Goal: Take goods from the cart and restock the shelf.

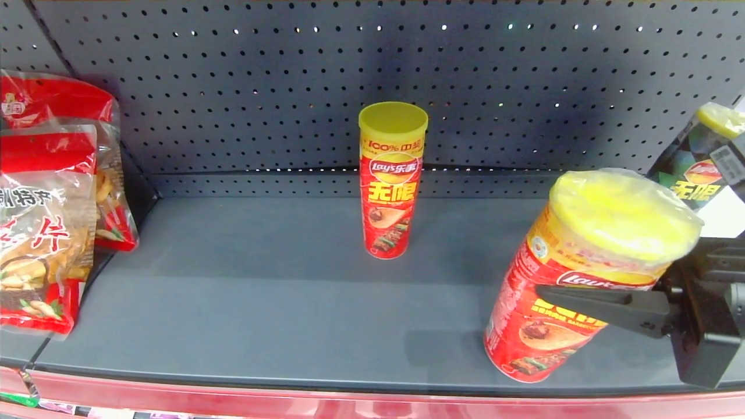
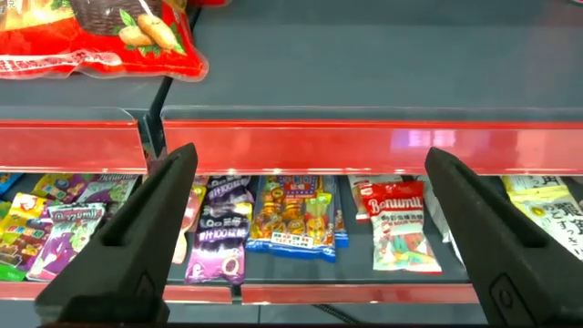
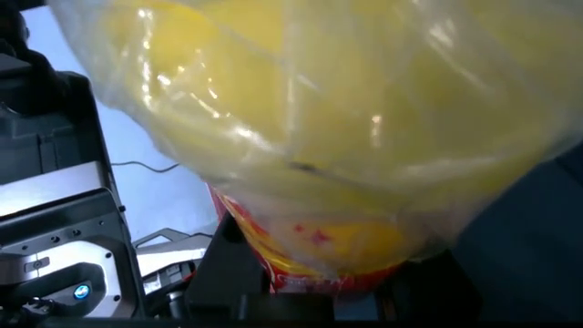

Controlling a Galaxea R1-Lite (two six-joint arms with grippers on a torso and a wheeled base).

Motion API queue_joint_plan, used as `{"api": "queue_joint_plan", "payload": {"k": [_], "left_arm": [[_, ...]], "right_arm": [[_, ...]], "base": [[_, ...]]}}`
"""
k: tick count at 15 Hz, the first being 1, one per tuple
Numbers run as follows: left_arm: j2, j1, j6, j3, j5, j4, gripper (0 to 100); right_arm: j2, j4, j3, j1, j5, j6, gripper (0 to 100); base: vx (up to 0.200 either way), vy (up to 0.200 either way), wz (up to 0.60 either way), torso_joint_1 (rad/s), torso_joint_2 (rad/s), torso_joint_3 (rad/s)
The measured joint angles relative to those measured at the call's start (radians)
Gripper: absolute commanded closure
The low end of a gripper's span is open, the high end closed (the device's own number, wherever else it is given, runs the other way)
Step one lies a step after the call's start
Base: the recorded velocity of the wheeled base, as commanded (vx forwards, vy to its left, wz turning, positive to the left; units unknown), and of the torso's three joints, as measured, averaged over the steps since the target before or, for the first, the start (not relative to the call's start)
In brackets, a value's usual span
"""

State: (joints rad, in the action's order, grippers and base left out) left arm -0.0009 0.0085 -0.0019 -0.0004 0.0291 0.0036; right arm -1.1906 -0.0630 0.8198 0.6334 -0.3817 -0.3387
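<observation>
I hold the tilted red chip can [image 1: 541, 337] clamped in my right tool [image 1: 588, 285], forward and right of the upright can [image 1: 392, 180] on the shelf [image 1: 262, 302], so I judge placing is under way: next, stand it straight, seat it, let go.

Red snack bags [image 1: 46, 192] lean at the far left, beside a dark perforated back panel [image 1: 495, 75]. Under a red price rail [image 2: 364, 146], colourful candy packets [image 2: 291, 214] lie side by side.
</observation>
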Motion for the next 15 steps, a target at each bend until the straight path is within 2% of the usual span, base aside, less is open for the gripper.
{"api": "queue_joint_plan", "payload": {"k": [6, 8, 9, 10, 15], "left_arm": [[0.003, -0.003, 0.006, -0.001, 0.004, 0.000, 0], [0.002, -0.005, 0.032, -0.001, 0.010, -0.002, 0], [0.001, -0.005, 0.074, -0.001, 0.013, -0.005, 0], [0.001, -0.006, 0.094, -0.001, 0.020, -0.007, 0], [0.000, -0.006, 0.101, -0.001, 0.022, -0.011, 0]], "right_arm": [[-0.005, -0.001, 0.014, 0.003, 0.001, 0.000, 100], [-0.015, -0.001, 0.029, 0.004, 0.003, 0.001, 100], [-0.023, -0.001, 0.040, 0.006, 0.003, 0.000, 100], [-0.033, -0.001, 0.051, 0.007, 0.004, 0.000, 100], [-0.079, 0.001, 0.099, 0.008, 0.004, 0.000, 100]], "base": [[0.000, 0.000, 0.00, 0.000, 0.00, 0.000], [0.000, 0.000, 0.00, 0.000, 0.00, 0.000], [0.000, 0.000, 0.00, 0.000, 0.00, 0.000], [0.000, 0.000, 0.00, 0.000, 0.00, 0.000], [0.000, 0.000, 0.00, 0.000, 0.00, 0.000]]}}
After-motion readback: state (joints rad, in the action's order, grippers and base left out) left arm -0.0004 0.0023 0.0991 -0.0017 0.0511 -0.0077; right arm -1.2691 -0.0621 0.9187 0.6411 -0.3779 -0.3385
